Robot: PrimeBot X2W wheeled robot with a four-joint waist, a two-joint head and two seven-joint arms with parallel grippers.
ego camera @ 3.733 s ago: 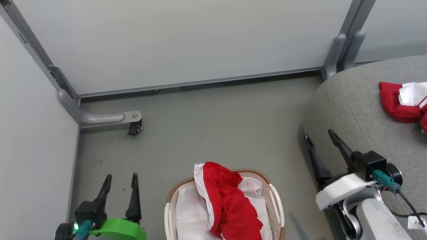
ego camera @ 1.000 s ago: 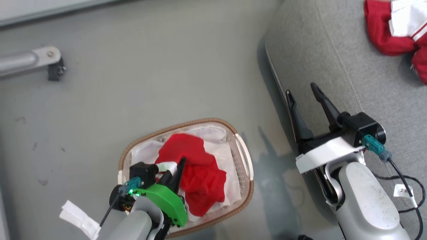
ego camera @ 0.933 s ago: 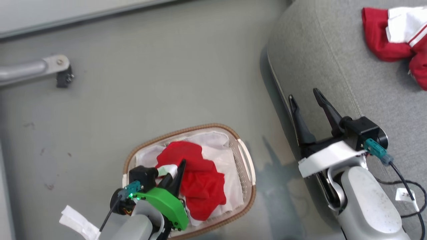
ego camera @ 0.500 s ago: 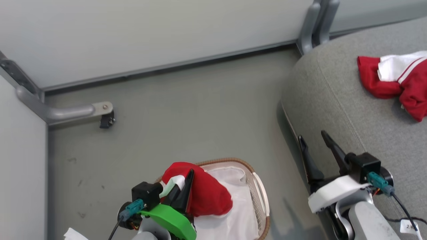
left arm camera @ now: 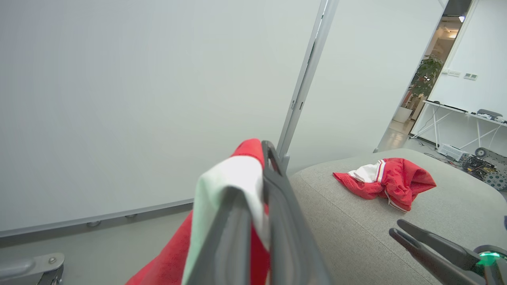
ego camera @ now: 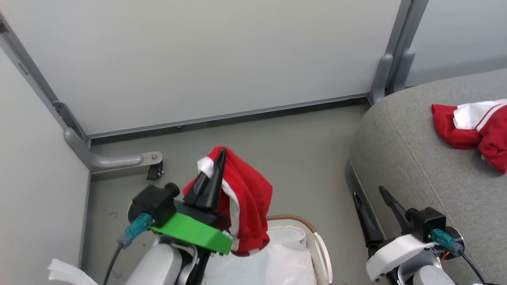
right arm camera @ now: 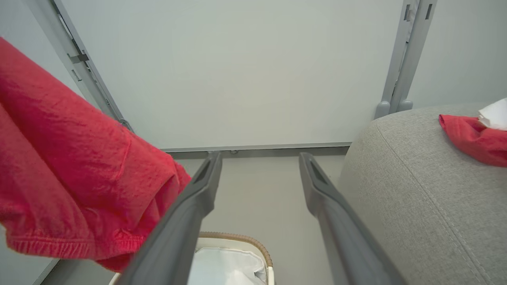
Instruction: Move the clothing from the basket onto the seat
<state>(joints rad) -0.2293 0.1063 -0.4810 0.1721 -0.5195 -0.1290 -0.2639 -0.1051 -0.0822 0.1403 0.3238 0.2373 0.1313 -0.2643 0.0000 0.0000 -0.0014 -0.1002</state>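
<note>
Grey seat (ego camera: 416, 166) at right, second red-and-white garment (ego camera: 471, 126) lying on it. On floor (ego camera: 237, 130) at bottom centre, basket (ego camera: 295, 218), white liner (ego camera: 285, 261) inside. Red clothing (ego camera: 249, 198) hanging over basket, pinched in closed fingers of left gripper (ego camera: 222, 152). Beside seat edge, right gripper (ego camera: 368, 192), fingers spread wide, holding nothing. In left wrist view, doorway (left arm camera: 447, 35) and plant (left arm camera: 425, 75) beyond seat. In right wrist view, clothing's hem near basket rim.
</note>
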